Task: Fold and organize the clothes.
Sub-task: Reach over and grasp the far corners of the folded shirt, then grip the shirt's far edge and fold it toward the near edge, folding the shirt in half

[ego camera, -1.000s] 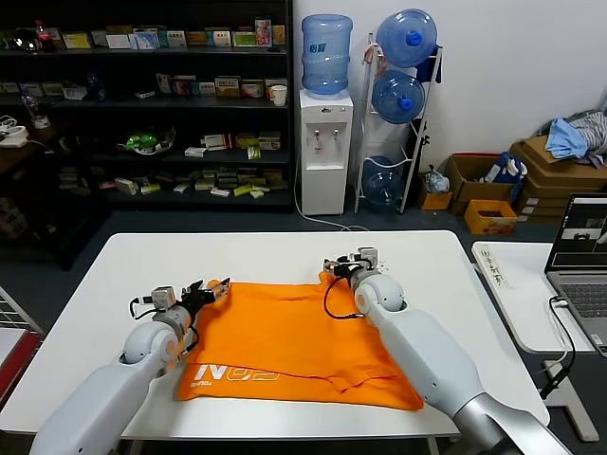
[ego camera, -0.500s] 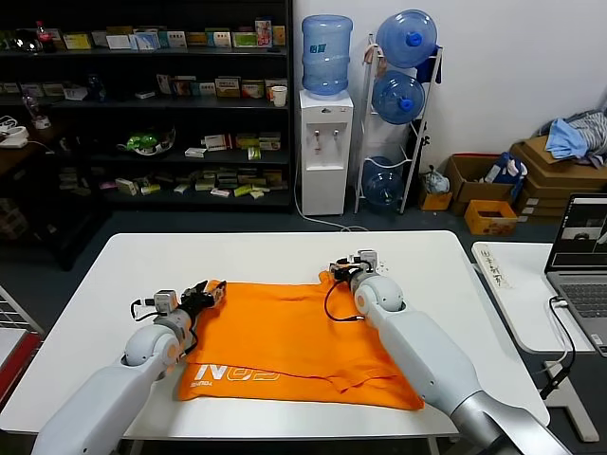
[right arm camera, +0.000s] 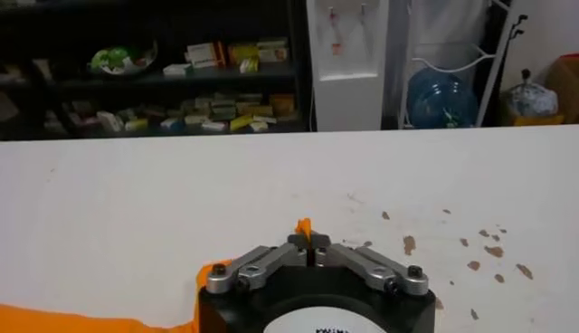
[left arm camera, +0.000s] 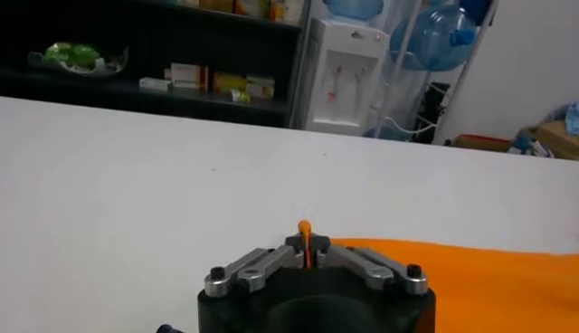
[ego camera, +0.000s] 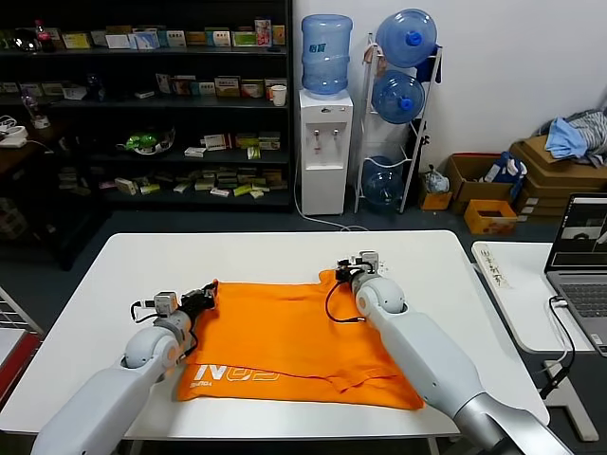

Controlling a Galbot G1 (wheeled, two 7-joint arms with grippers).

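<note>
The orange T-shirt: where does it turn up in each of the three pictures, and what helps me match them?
Head view: the orange T-shirt lies flat mid-table, its far corners pinched by the left tool and right tool.
Left wrist view: an orange band beside the tool, plus a nub pinched in it.
Right wrist view: a pinched nub and an orange strip.
Shared landmark: the white water dispenser.

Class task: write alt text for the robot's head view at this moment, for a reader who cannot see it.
An orange T-shirt lies flat on a white table, its far edge pinched at both corners by the robot: left gripper at one, right gripper at the other. White lettering shows near the shirt's front edge.
</note>
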